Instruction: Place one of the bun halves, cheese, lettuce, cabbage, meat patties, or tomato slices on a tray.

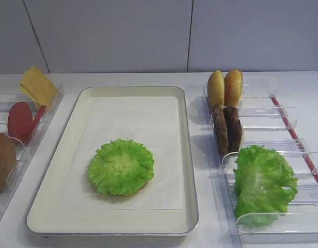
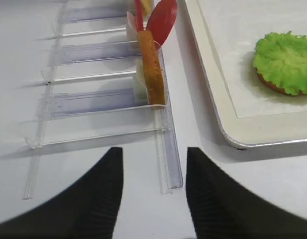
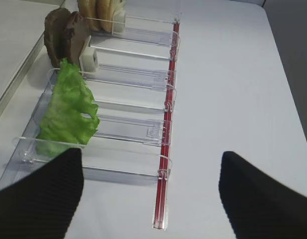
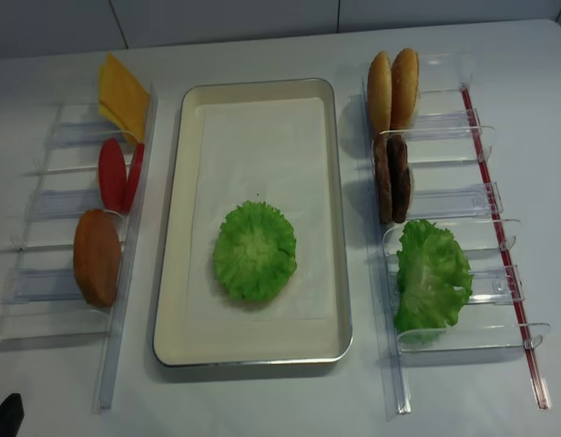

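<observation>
The cream tray (image 1: 187,155) (image 4: 171,273) holds a lettuce leaf (image 1: 121,166) (image 4: 254,251) (image 2: 284,62) lying on a bun half (image 2: 273,85). The right rack carries two bun halves (image 1: 224,88) (image 3: 101,12), meat patties (image 1: 227,129) (image 3: 64,35) and more lettuce (image 1: 263,182) (image 3: 69,112). The left rack carries cheese (image 1: 39,86), tomato slices (image 1: 20,121) (image 2: 161,22) and a bun half (image 4: 96,257) (image 2: 152,69). Cabbage is out of view. My right gripper (image 3: 151,169) is open and empty above the right rack's near end. My left gripper (image 2: 153,164) is open and empty above the left rack's near end.
Clear plastic racks flank the tray, the right one (image 4: 472,337) with a red strip (image 3: 166,149) along its outer side, the left one (image 2: 93,99) with food in each slot. Bare white table (image 3: 243,74) lies right of the red strip.
</observation>
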Controlling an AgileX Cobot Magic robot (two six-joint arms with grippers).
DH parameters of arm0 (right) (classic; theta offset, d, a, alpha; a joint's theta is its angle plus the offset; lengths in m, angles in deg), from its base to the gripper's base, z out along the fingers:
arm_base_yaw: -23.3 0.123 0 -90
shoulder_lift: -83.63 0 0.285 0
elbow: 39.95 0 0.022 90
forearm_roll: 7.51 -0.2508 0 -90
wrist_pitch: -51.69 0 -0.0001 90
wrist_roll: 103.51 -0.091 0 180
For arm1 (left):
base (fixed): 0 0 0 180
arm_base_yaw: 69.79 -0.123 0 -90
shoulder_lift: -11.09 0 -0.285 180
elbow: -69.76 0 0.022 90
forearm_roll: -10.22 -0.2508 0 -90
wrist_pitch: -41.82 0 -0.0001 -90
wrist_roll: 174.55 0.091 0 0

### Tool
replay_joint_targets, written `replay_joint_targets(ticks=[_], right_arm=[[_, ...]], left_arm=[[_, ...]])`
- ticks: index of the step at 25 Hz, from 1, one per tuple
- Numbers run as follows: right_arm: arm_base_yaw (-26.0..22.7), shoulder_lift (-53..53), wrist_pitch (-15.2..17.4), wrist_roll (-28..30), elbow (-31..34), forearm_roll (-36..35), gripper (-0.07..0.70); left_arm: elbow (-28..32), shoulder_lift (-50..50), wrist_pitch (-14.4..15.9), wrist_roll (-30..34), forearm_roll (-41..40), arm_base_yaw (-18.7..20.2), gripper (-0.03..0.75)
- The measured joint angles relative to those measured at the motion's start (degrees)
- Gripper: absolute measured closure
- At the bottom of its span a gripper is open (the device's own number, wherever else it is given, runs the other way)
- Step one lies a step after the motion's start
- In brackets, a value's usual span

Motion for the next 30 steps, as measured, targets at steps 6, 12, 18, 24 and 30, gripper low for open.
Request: replay_joint_targets(ticks=[6,12,18,24,30], right_arm=[[0.0,0.0,0.0,0.0,0.0,0.0,0.069],[0.0,0.0,0.0,0.0,0.0,0.0,0.069],[0.0,0.0,0.0,0.0,0.0,0.0,0.069],[0.0,0.0,0.0,0.0,0.0,0.0,0.069],[0.0,0.0,0.0,0.0,0.0,0.0,0.069]], left_arm=[[0.0,0.0,0.0,0.0,0.0,0.0,0.43],[0.0,0.0,0.0,0.0,0.0,0.0,0.43],[0.0,0.0,0.0,0.0,0.0,0.0,0.43],[0.0,0.0,0.0,0.0,0.0,0.0,0.43],[0.0,0.0,0.0,0.0,0.0,0.0,0.43]])
